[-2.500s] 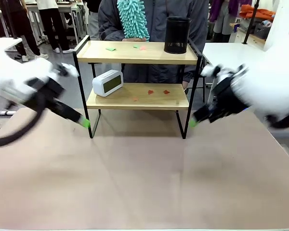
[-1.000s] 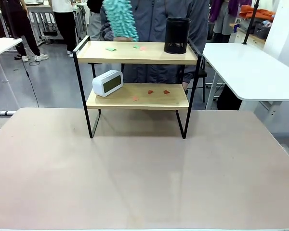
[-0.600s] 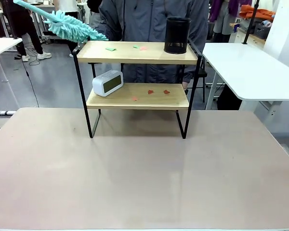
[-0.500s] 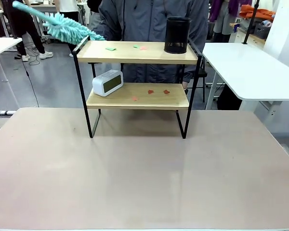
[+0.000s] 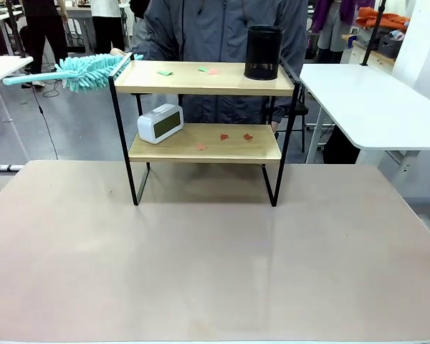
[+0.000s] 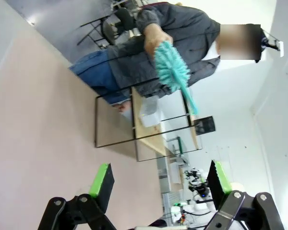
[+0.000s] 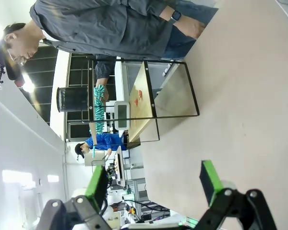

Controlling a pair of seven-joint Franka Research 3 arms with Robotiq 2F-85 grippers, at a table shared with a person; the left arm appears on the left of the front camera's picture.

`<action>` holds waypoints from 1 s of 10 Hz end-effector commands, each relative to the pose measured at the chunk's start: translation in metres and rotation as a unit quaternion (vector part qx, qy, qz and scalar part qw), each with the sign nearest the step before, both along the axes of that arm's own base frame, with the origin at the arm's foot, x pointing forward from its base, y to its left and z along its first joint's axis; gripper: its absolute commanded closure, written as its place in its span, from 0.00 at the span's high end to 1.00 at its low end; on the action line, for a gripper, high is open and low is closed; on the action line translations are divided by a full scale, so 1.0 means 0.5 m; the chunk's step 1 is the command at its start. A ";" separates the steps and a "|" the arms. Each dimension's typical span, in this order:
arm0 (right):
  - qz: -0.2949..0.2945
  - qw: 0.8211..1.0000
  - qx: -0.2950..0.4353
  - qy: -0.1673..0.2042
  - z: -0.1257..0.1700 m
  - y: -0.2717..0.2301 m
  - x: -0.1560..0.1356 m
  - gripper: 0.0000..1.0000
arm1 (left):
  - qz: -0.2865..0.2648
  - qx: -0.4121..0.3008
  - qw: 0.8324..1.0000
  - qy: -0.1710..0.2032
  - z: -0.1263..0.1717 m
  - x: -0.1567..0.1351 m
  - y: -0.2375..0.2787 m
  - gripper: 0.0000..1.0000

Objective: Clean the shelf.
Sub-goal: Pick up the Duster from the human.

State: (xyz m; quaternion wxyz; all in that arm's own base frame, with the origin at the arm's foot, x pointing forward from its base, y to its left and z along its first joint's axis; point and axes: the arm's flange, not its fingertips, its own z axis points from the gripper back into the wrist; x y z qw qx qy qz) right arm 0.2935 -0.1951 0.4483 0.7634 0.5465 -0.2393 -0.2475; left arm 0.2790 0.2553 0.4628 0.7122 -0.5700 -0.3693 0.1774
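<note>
While a person point(image 5: 222, 29) in a grey jacket is standing behind it, the shelf point(image 5: 186, 79) is sitting at the far side of the brown tabletop point(image 5: 215, 272), with its black legs resting on the surface. Its top board is carrying a black mesh cup point(image 5: 264, 51) at the right end and a few small paper scraps point(image 5: 164, 72), green and pink. Its lower board is carrying a white clock point(image 5: 160, 122) at the left end and some red scraps point(image 5: 224, 136) nearer the middle. The person is holding a teal duster point(image 5: 86, 70) roughly level at the top board's left end, gripping the fluffy part, with the thin handle pointing out to the robot's left. Seen from the wrist cameras, the left hand point(image 6: 161, 178) and the right hand point(image 7: 152, 183) are both hovering over the tabletop, well apart from the shelf, each spread wide and grasping nothing.
</note>
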 end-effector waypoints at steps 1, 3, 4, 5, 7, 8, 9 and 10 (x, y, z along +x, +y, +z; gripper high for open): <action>-0.001 1.000 0.002 -0.017 -0.001 0.002 0.004 1.00 | -0.021 -0.051 0.998 -0.020 0.082 0.105 0.019 1.00; -0.001 1.000 0.002 -0.017 -0.001 0.002 0.004 1.00 | -0.057 -0.073 0.996 0.009 0.151 0.223 0.009 1.00; -0.001 1.000 0.002 -0.017 -0.001 0.002 0.004 1.00 | -0.123 -0.054 0.991 0.026 0.169 0.277 -0.018 1.00; -0.001 1.000 0.002 -0.017 -0.001 0.002 0.004 1.00 | -0.107 -0.030 0.984 0.140 0.180 0.286 -0.055 1.00; -0.001 1.000 0.002 -0.017 -0.001 0.002 0.004 1.00 | -0.069 -0.064 0.996 0.001 0.162 0.240 -0.037 1.00; -0.001 1.000 0.002 -0.017 -0.001 0.002 0.004 1.00 | -0.096 -0.058 0.992 0.057 0.170 0.301 -0.063 1.00; -0.001 1.000 0.002 -0.017 -0.001 0.002 0.004 1.00 | -0.207 0.002 0.977 0.043 0.154 0.292 -0.065 1.00; -0.001 1.000 0.002 -0.017 -0.001 0.002 0.004 1.00 | -0.197 -0.002 0.978 0.064 0.163 0.338 -0.073 1.00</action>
